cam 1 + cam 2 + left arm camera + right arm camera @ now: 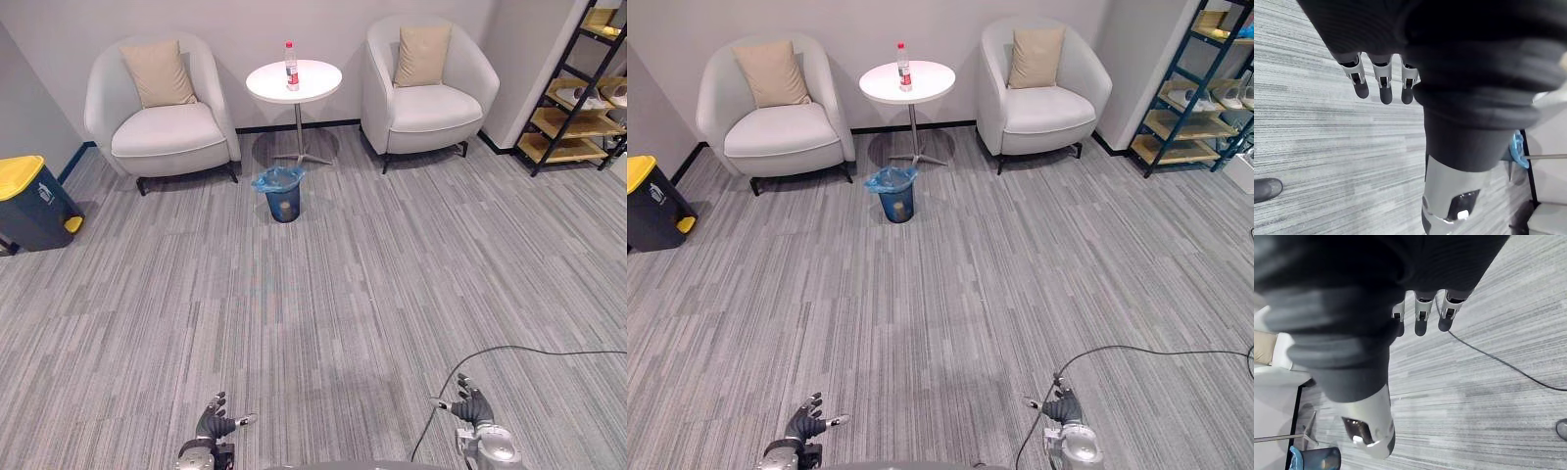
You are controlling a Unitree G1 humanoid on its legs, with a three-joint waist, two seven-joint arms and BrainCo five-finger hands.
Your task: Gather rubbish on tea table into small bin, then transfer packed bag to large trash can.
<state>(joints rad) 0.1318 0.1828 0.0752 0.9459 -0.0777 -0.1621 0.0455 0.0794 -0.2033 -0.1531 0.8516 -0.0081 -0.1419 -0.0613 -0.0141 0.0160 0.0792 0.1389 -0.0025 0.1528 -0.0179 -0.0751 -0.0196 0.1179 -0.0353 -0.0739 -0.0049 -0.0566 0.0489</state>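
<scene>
A clear plastic bottle (291,65) with a red cap and label stands upright on the round white tea table (312,86) at the far side of the room. On the carpet in front of the table sits the small bin (282,194), lined with a blue bag. A dark large trash can (29,201) with a yellow lid stands at the far left by the wall. My left hand (213,423) and right hand (474,407) hang low at the near edge, far from the table, both open with fingers (1382,83) relaxed and holding nothing.
Two light grey armchairs (165,122) (429,93) with beige cushions flank the table. A dark shelf rack (578,93) with wooden boards stands at the far right. Wide grey striped carpet (323,294) lies between me and the table.
</scene>
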